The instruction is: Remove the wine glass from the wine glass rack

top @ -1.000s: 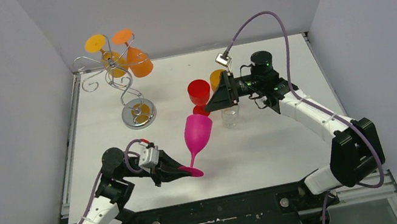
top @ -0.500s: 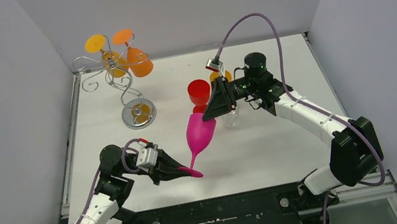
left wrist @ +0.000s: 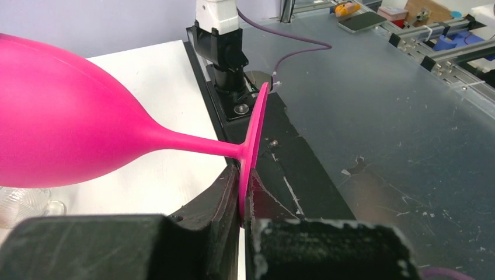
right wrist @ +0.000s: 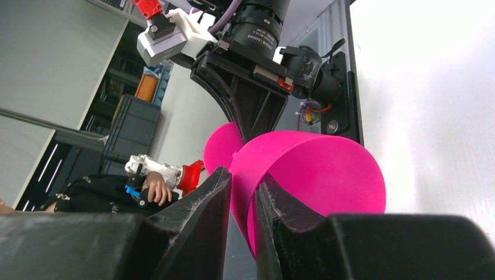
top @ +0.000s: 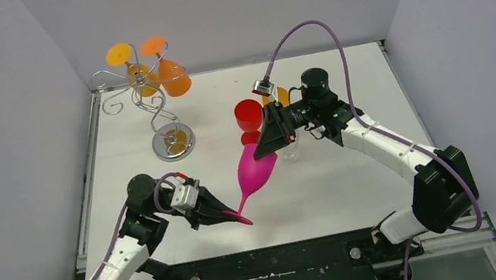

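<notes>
Near mid table (top: pixel 330 187), left gripper (top: pixel 233 215) is clamping the flat disc foot of the matte pink wine glass (top: pixel 254 173); right gripper (top: pixel 261 155), at 1 o'clock from it, is closing on the thin rim.

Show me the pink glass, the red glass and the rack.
pink glass (top: pixel 252 172): top view, bowl
red glass (top: pixel 249 115): top view, bowl
rack (top: pixel 164 152): top view, round base
</notes>
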Available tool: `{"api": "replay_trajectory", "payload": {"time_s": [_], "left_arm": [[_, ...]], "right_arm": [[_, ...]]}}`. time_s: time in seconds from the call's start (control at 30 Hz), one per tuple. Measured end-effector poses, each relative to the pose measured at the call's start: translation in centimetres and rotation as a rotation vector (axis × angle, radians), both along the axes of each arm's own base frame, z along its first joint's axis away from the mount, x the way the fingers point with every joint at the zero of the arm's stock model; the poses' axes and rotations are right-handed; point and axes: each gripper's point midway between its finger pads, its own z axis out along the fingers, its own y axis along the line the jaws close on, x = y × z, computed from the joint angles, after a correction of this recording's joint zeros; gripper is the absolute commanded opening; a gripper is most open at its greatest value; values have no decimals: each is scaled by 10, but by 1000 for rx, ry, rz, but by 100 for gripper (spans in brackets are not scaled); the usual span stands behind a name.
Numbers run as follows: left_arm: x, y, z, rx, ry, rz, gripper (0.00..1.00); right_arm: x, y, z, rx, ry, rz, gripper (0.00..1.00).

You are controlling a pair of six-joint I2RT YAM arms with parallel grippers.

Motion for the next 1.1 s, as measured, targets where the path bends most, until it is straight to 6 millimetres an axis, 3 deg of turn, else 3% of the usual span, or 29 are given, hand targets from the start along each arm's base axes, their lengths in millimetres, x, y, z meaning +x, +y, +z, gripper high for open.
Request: {"api": "replay_trajectory", "payload": {"time_s": [0.1, 0.23, 0.4, 0.47, 0.63, 0.9, 1.03, 1.1], "left_arm": [[1, 1, 1, -1, -9, 0, 0], [4, 4, -1, 7, -6, 3, 0], [9, 8, -4, 12, -12, 29, 0], [8, 9, -4, 9, -19, 32, 13], [15, 9, -5, 20, 8, 89, 32], [21, 9, -2, 23, 29, 158, 56], [28, 12, -2, 30, 46, 226, 61], [34, 14, -3, 36, 60, 271, 70]], "right_arm": [[-4, 1, 0, 2, -2, 15, 16], [-6, 1, 1, 2, 1, 25, 1], [-10, -1, 5, -2, 21, 37, 0], [-10, 1, 5, -2, 20, 38, 0], [-14, 1, 9, 5, 1, 37, 0], [-11, 3, 11, 14, -37, 0, 0], [-5, 6, 2, -7, -54, -40, 0], [0, 7, -4, -41, -60, -75, 0]]}}
